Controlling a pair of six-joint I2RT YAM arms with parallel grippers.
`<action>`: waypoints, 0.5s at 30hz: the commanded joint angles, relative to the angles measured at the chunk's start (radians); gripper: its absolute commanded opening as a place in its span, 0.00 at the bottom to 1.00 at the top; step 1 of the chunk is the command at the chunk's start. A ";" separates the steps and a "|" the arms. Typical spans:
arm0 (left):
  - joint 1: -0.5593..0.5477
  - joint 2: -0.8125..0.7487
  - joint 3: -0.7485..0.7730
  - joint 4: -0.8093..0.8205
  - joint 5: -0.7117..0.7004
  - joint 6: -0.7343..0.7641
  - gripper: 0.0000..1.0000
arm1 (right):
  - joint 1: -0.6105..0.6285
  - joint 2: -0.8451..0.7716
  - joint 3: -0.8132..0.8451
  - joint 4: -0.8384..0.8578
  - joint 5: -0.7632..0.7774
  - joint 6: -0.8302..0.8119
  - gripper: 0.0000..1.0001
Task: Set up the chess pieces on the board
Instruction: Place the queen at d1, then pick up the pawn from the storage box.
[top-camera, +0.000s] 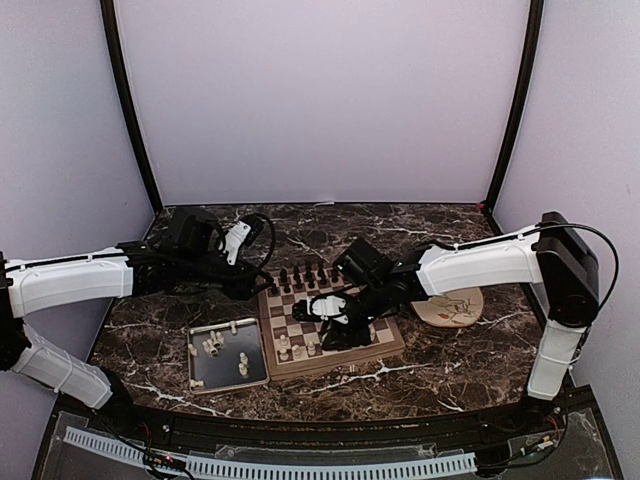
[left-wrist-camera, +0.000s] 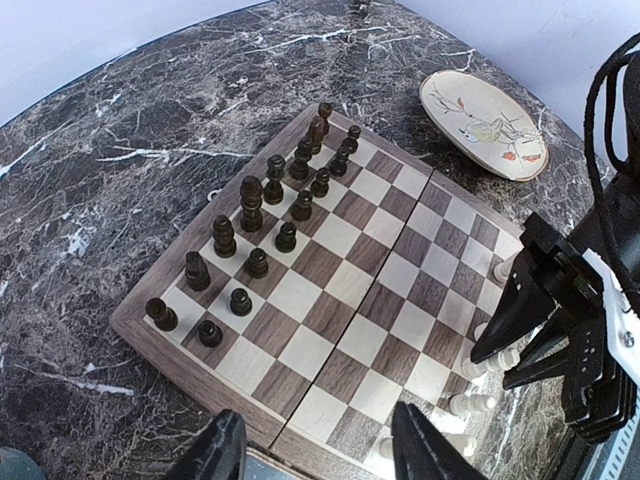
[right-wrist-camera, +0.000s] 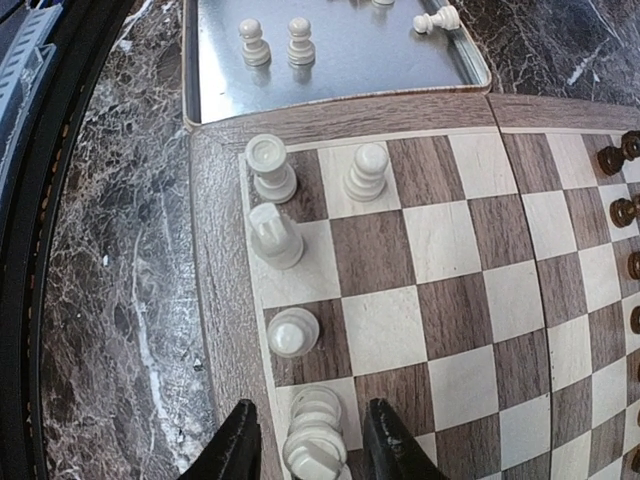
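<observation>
Right gripper (right-wrist-camera: 310, 415): jaws parted, straddling cream-white turned chess piece (right-wrist-camera: 315, 440), near row of checked wooden board (right-wrist-camera: 440, 240). Left gripper (left-wrist-camera: 318, 430): jaws spread, empty, above board's left edge.

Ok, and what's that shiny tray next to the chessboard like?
The tray is a flat, shiny grey metal rectangle with a low raised rim and rounded corners. It lies on the dark marble table, close beside the left edge of the board. A few cream-white chess pieces are in it, some standing, several lying on their sides.
</observation>
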 joint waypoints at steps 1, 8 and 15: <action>0.005 0.004 0.043 -0.132 -0.058 -0.054 0.52 | 0.005 -0.058 0.033 -0.035 -0.002 0.022 0.40; 0.003 -0.015 0.107 -0.530 -0.062 -0.205 0.49 | -0.070 -0.167 0.075 -0.117 -0.084 0.045 0.46; -0.016 -0.002 0.038 -0.638 0.001 -0.283 0.43 | -0.191 -0.264 -0.020 -0.044 -0.095 0.060 0.46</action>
